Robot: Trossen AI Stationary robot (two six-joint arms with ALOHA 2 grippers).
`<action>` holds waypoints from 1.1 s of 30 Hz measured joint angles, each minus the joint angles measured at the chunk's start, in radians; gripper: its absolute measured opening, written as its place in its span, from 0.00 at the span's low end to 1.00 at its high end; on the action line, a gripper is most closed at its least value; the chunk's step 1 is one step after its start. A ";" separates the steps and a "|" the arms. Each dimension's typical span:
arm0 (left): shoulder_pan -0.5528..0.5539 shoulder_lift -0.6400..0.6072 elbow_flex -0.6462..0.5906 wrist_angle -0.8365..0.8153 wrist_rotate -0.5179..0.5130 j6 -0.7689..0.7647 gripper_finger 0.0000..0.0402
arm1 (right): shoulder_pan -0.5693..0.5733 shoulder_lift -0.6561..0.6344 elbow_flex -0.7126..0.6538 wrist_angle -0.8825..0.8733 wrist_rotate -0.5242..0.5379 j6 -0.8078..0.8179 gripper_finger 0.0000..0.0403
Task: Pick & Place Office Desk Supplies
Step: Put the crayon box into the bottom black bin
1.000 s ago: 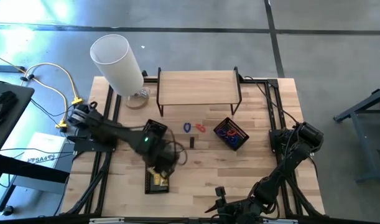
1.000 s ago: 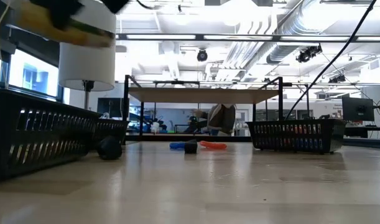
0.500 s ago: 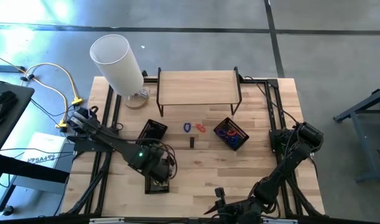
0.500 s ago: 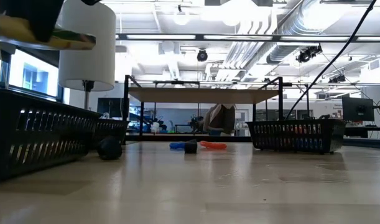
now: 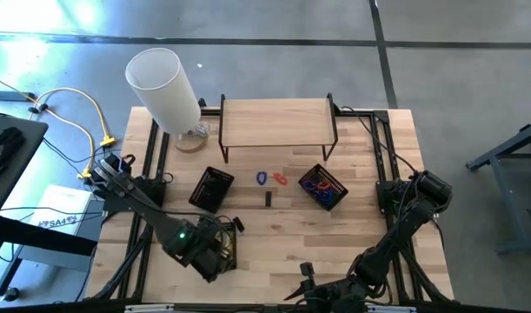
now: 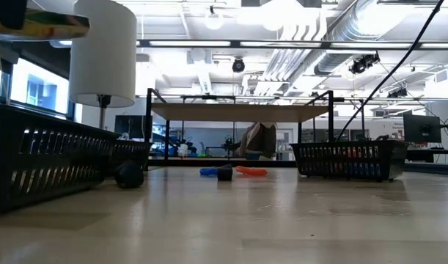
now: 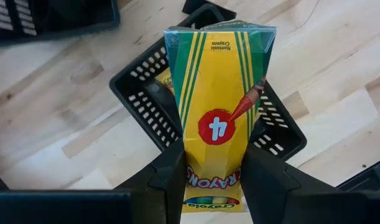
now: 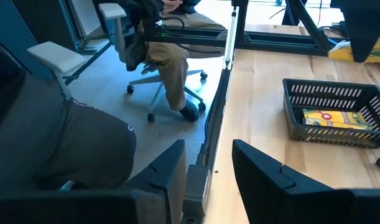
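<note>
While wooden table (image 5: 282,235) holds baskets | lit workshop behind

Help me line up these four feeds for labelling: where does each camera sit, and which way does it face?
High: overhead, straight down on the table; both arms show.
Low: table-top height, level across to the shelf; no gripper visible.
Left wrist: on the left arm, looking down; left gripper holds a crayon box over a black basket.
Right wrist: looks off the table edge past the right gripper.
Shared: both wrist views show that basket.

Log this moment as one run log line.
left hand: shut on crayon box, above black basket | right hand: open, idle at table edge | loose bands: mid-table
</note>
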 joint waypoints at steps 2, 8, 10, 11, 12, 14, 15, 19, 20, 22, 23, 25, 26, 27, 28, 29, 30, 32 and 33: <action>-0.005 0.000 0.000 0.001 0.003 -0.040 0.32 | 0.000 0.000 0.000 0.000 0.000 0.008 0.30; 0.010 0.052 -0.010 0.016 0.013 -0.050 0.32 | 0.000 0.000 0.000 0.002 0.000 0.026 0.30; 0.016 0.081 -0.011 0.026 0.034 -0.012 0.32 | 0.000 0.000 0.000 0.006 0.000 0.027 0.30; 0.018 0.094 -0.011 0.030 0.043 0.009 0.32 | 0.000 0.000 0.000 0.009 -0.002 0.027 0.30; 0.019 0.107 -0.011 0.034 0.055 0.025 0.32 | 0.000 0.000 0.000 0.010 -0.004 0.027 0.30; 0.019 0.126 -0.011 0.036 0.065 0.039 0.32 | 0.001 0.000 0.000 0.013 -0.007 0.039 0.30; 0.019 0.133 -0.011 0.036 0.067 0.043 0.32 | 0.001 0.000 0.000 0.014 -0.007 0.046 0.30; 0.013 0.159 -0.011 0.037 0.089 0.046 0.32 | 0.001 0.000 0.000 0.015 -0.007 0.049 0.30; 0.011 0.166 -0.011 0.037 0.088 0.046 0.32 | 0.001 0.000 0.000 0.015 -0.007 0.049 0.30; 0.011 0.180 -0.011 0.038 0.090 0.066 0.32 | 0.001 0.000 0.000 0.015 -0.007 0.049 0.30; 0.011 0.185 -0.011 0.041 0.091 0.085 0.32 | 0.001 0.000 0.000 0.015 -0.007 0.049 0.30; 0.012 0.195 -0.011 0.046 0.086 0.104 0.32 | 0.001 0.000 0.000 0.016 -0.007 0.049 0.30; 0.012 0.197 -0.011 0.049 0.078 0.105 0.32 | 0.002 0.000 0.000 0.016 -0.007 0.049 0.30; 0.012 0.197 -0.011 0.054 0.069 0.109 0.32 | 0.002 0.000 0.000 0.016 -0.007 0.049 0.30; 0.012 0.197 -0.011 0.063 0.059 0.114 0.32 | 0.003 0.000 0.000 0.016 -0.007 0.049 0.30; 0.012 0.196 -0.011 0.071 0.052 0.117 0.32 | 0.003 0.000 0.000 0.016 -0.007 0.049 0.30; 0.012 0.196 -0.011 0.071 0.049 0.118 0.32 | 0.005 0.000 0.000 0.016 -0.007 0.049 0.30; 0.012 0.197 -0.011 0.070 0.046 0.124 0.32 | 0.007 0.000 0.000 0.018 -0.007 0.049 0.30; 0.012 0.196 -0.011 0.070 0.046 0.134 0.32 | 0.007 0.000 0.000 0.018 -0.007 0.049 0.30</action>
